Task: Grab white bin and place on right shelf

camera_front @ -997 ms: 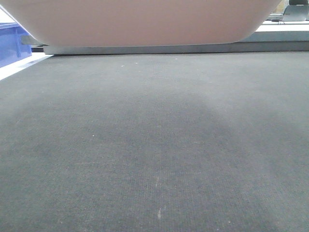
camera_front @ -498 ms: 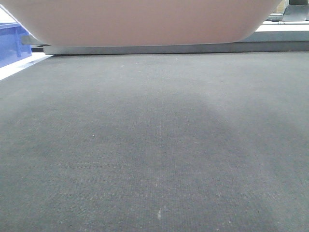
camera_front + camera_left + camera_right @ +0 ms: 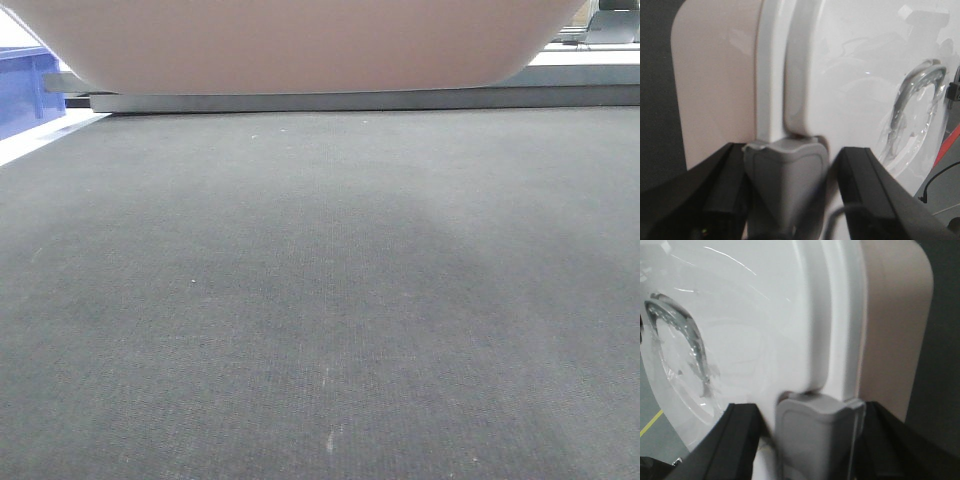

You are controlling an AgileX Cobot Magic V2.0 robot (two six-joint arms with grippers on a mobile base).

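Observation:
The white bin hangs over a dark grey mat; only its pinkish underside shows in the front view. In the left wrist view its glossy lid and pinkish side fill the frame, and my left gripper straddles a grey latch on the rim. My right gripper holds the opposite grey latch beside the lid in the same way. I cannot tell whether the metal rail behind the mat belongs to the right shelf.
A blue crate stands at the far left beyond the mat. Light metal framework shows at the top right. A red cable and black wires hang past the lid. Grey floor with a yellow line lies below.
The bin's underside has crept slightly upward in the front view, and its shadow on the mat has faded. Nothing else has moved.

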